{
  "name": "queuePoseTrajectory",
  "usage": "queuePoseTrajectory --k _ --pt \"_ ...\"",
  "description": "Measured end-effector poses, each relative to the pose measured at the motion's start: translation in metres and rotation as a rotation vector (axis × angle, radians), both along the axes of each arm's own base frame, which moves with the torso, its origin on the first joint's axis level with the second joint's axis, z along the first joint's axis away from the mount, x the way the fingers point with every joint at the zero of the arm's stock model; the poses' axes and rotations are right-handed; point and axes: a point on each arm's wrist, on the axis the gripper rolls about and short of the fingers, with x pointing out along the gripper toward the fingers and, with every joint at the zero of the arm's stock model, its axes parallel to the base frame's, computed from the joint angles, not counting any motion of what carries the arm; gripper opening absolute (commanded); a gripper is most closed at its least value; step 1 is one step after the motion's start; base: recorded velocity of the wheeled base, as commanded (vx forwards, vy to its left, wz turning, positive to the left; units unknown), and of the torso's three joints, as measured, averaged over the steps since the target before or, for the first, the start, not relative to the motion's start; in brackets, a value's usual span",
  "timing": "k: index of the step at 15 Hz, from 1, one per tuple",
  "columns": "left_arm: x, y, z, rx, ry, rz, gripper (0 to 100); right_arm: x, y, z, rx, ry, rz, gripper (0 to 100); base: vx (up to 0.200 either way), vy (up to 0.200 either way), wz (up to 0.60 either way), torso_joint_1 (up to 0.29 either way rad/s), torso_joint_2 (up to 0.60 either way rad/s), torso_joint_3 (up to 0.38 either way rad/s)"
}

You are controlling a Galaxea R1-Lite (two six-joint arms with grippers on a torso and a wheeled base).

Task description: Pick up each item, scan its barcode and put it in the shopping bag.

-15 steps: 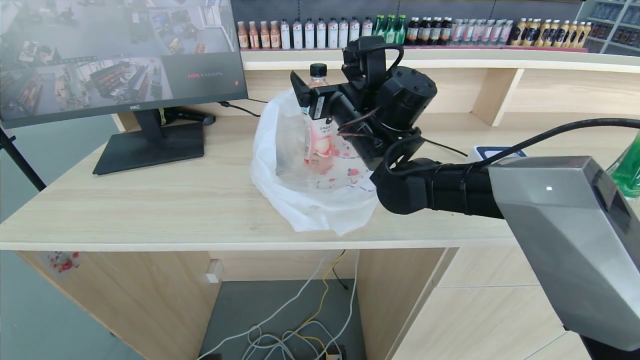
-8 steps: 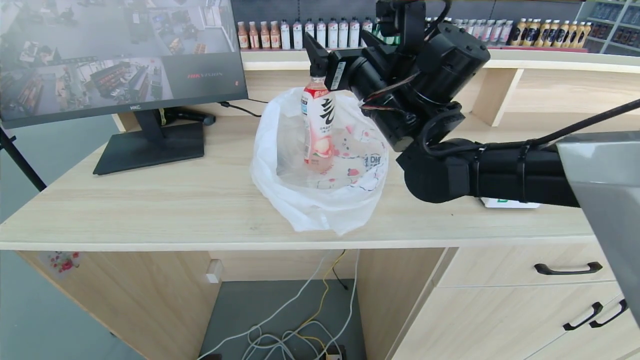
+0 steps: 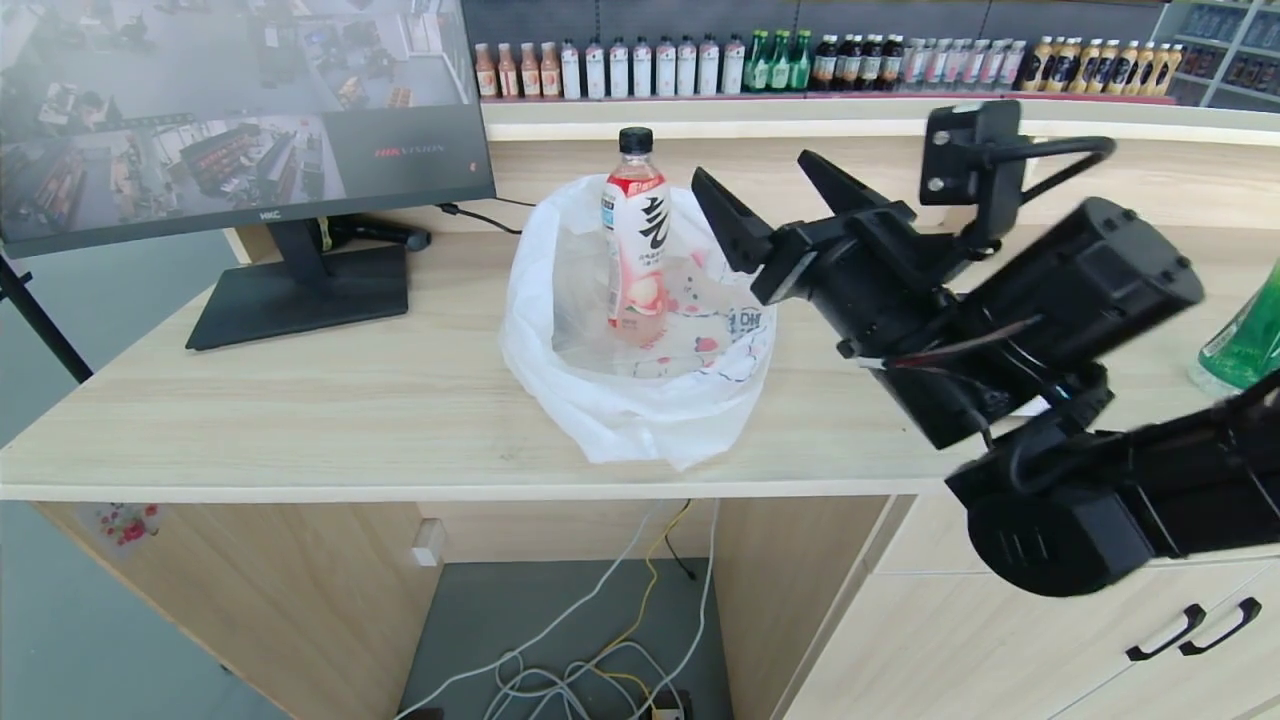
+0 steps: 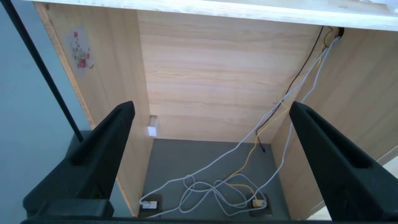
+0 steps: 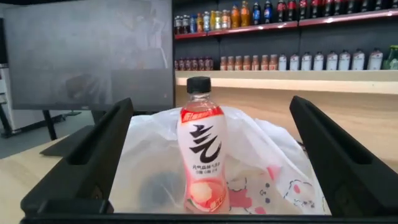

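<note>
The right claw [image 3: 752, 172] hangs over the counter [image 3: 330, 400] just right of the shopping bag [image 3: 610, 410], spread wide and empty, aimed at the pink bottle [image 3: 634, 250] standing upright inside the bag — the left claw [image 4: 211, 111], also wide, faces the space under the counter.

A pink-labelled clear plastic bottle [image 3: 636, 240], black-capped, is standing upright inside the open white translucent plastic shopping bag [image 3: 620, 420], sitting at frame centre.

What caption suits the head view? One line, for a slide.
Peach drink bottle stands upright in the shopping bag; the open right hand hangs clear of it.
</note>
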Motion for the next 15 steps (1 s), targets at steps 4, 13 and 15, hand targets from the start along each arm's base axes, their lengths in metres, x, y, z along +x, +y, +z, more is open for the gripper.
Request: queuePoseTrajectory --k 4,13,15 --pt "0.000 0.000 0.000 -0.001 0.000 0.000 100 -0.033 -0.032 -0.022 -0.043 0.046 0.039 100 0.000 0.000 0.00 0.000 0.00 0.000" --pt "0.000 0.000 0.000 -0.004 0.000 0.002 100 -0.054 -0.048 -0.027 -0.054 0.082 0.040 100 0.000 -0.044 0.00 0.001 0.00 0.001" --pt "0.000 0.000 0.000 -0.004 0.000 0.001 100 -0.055 -0.048 -0.029 -0.057 0.094 0.043 100 0.000 -0.200 0.00 0.005 0.00 0.005"
